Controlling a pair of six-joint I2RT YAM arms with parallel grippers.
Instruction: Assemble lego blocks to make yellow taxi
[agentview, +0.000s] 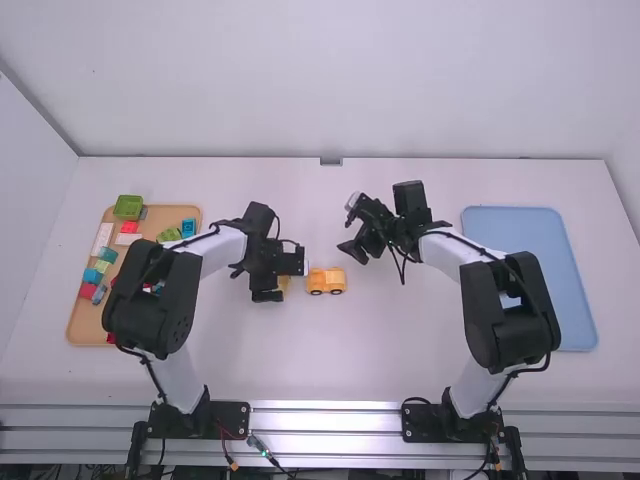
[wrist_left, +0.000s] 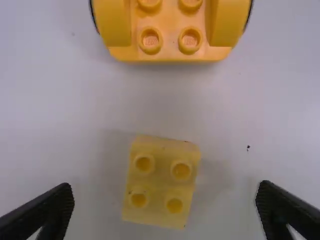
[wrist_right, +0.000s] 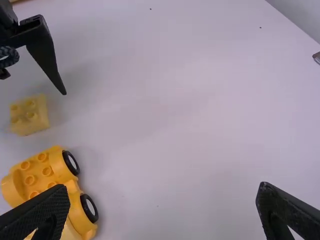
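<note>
Two robot arms work near the middle of a white table (agentview: 330, 370), where a pale yellow two-by-two brick (wrist_left: 160, 186) lies loose between the widely spread fingers of the left gripper (wrist_left: 165, 192); just beside it, on the side towards the table's right edge, stands an orange-yellow wheeled car base (agentview: 326, 280), its studs up between raised fenders; the right gripper (wrist_right: 164, 189), its fingers also wide and holding nothing, hangs above the table nearby; a wooden tray (agentview: 84, 328) of coloured blocks lies along the left edge, a blue tray (agentview: 520, 225) along the right. The brick sits slightly askew to the left fingers, so a grip taken now could twist it or pinch it unevenly, and its studs would then likely miss those of the car; a low swing on the way over could clip a fender; the car, on free wheels with nothing holding it, may well roll or tip under a push from above, a risk that steadying by the right fingers would probably lessen.
</note>
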